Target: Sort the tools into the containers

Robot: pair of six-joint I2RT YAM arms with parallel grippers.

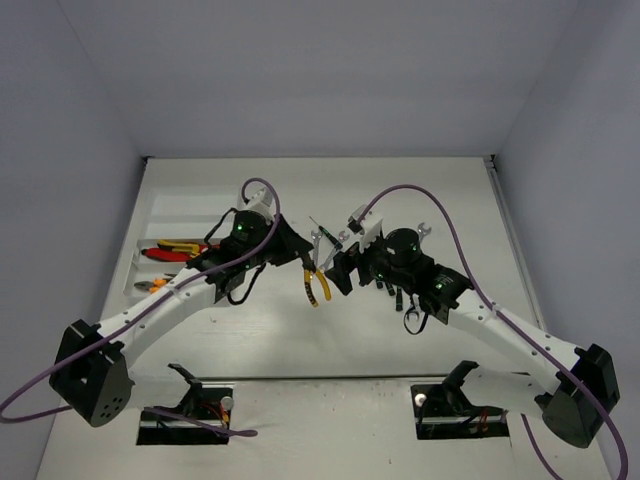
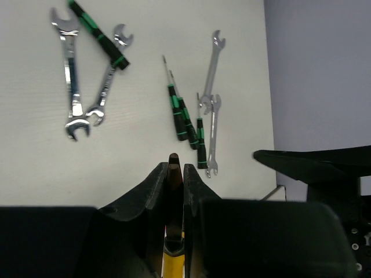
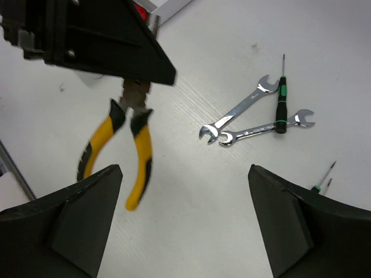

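Observation:
My left gripper (image 1: pixel 303 253) is shut on the metal head of yellow-and-black pliers (image 1: pixel 318 285), which hang handles-down above the table. In the left wrist view the gripper (image 2: pixel 174 171) clamps the pliers' nose, with the yellow handle (image 2: pixel 173 260) below. My right gripper (image 1: pixel 338 268) is open and empty, just right of the pliers; in its own view the gripper (image 3: pixel 184 174) faces the hanging pliers (image 3: pixel 139 153). The white organiser tray (image 1: pixel 175 210) lies at the left and holds red cutters (image 1: pixel 165 255) and orange-handled pliers (image 1: pixel 185 245).
Silver wrenches (image 2: pixel 72 87) and black-green screwdrivers (image 2: pixel 182 119) lie loose on the table ahead of the left gripper. Two crossed wrenches (image 3: pixel 237 113) and a screwdriver (image 3: pixel 281 104) lie right of the pliers. A wrench (image 1: pixel 425 232) lies behind the right arm.

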